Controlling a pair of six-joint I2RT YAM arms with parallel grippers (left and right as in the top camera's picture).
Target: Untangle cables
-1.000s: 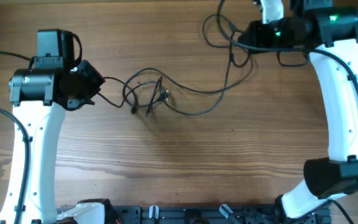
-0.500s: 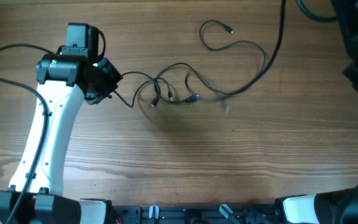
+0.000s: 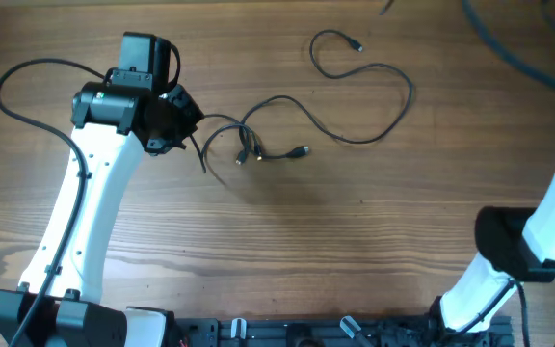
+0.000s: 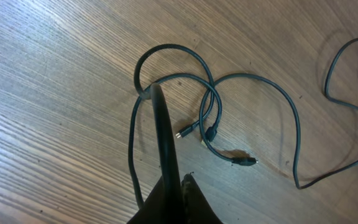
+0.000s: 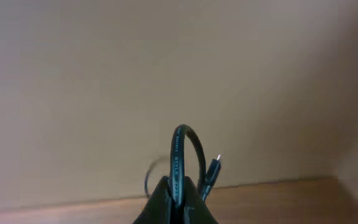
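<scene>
Left tool (image 4: 176, 193) pinches a strand of the cables (image 4: 211, 132), looped on the tabletop (image 4: 55, 93) just ahead. Right tool (image 5: 176, 199), cut off overhead, shows only in its wrist view, pinching a raised cable loop (image 5: 176, 155).

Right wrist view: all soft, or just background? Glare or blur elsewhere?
Right wrist: only the beige background is soft; the black cable loop pinched in the right gripper is sharp enough to show print. Left wrist: glare washes the wooden table top left; thin black cables crisp. Overhead: evenly lit, dark blurred streak top right.
</scene>
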